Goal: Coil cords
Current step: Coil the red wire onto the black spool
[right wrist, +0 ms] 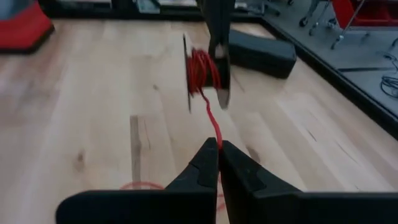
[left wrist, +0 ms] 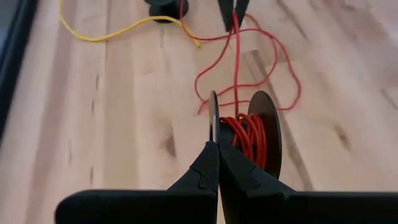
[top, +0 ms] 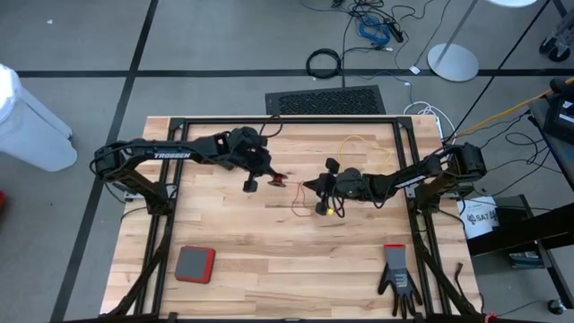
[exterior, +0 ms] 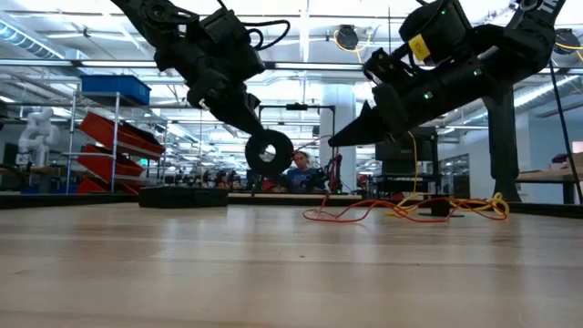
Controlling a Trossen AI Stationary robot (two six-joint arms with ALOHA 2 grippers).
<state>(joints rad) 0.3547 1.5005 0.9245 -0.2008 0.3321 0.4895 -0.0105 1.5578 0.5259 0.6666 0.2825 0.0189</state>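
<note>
Right gripper [right wrist: 219, 146] pinches the red cord [right wrist: 211, 118] taut toward the reel [left wrist: 245, 134], which the left gripper [left wrist: 217, 146] clamps by its flange for winding.

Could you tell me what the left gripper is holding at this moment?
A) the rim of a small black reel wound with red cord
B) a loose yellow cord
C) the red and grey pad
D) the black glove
A: in the left wrist view the left gripper is shut on the flange of the black reel, which has the red cord wound around it.
</note>
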